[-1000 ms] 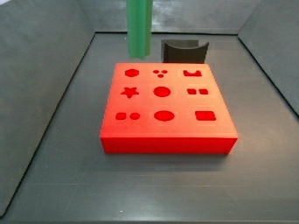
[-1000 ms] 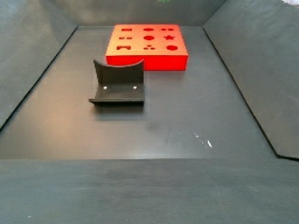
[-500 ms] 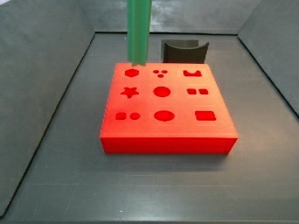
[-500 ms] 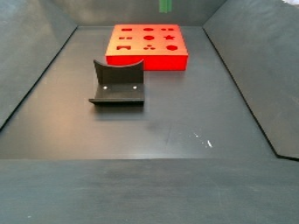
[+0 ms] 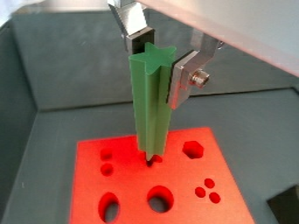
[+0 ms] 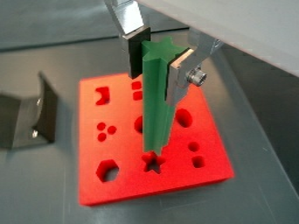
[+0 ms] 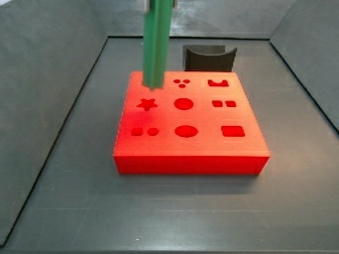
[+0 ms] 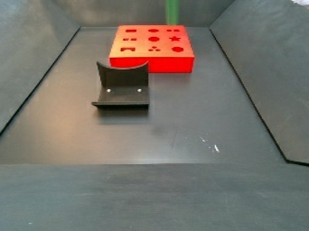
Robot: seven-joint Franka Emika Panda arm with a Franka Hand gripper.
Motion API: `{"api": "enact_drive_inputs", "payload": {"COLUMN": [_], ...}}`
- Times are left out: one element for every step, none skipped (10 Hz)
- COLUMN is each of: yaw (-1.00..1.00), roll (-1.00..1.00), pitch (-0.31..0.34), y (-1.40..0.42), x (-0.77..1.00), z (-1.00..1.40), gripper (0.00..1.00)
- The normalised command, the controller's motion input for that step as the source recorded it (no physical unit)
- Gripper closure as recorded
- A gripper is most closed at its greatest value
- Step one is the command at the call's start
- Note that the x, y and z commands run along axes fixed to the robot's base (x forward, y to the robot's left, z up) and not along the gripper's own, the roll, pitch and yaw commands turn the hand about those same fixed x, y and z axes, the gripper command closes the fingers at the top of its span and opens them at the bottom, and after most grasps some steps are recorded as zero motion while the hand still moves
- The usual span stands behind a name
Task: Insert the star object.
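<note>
bench (image 8: pixel 182 126): dark grey, flat, walled on its sides, seen in both side views.

red block (image 7: pixel 188 127): flat rectangular slab lying directly on the bench, top face cut with shaped holes, among them a star, circles, an oval, squares and a hexagon. in a side view (image 8: pixel 154 48) it sits toward 12 o'clock, at the far end of the bench.

fixture (image 8: pixel 122 86): dark l-shaped bracket on a base plate, standing on the bench, apart from the red block, toward 7 o'clock of it in that side view; in a side view (image 7: pixel 209 58) it stands just behind the block, toward 1 o'clock.

gripper (image 5: pixel 159 63): above the red block, off the bench.
</note>
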Motion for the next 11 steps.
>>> {"api": "enact_drive_inputs", "payload": {"yaw": [0.52, 0.32, 0.29, 0.29, 0.27, 0.28, 0.02, 0.00, 0.00, 0.00, 0.00], "roll": [-0.22, 0.00, 0.00, 0.04, 0.00, -0.03, 0.00, 0.00, 0.08, 0.27, 0.22], "pitch": [-0.249, -0.307, -0.430, -0.300, -0.346, -0.349, -0.036, 0.000, 0.000, 0.000, -0.003], "y": [0.00, -0.03, 0.00, 0.00, 0.00, 0.03, 0.00, 0.00, 0.00, 0.00, 0.01], "x": [-0.14, -0.11, -0.30, -0.22, -0.17, -0.18, -0.09, 0.00, 0.00, 0.00, 0.00], "z": [-0.11, -0.02, -0.03, 0.00, -0.14, -0.19, 0.00, 0.00, -0.05, -0.13, -0.21], "gripper": [1.00, 1.00, 1.00, 1.00, 1.00, 1.00, 1.00, 1.00, 1.00, 1.00, 1.00]}}
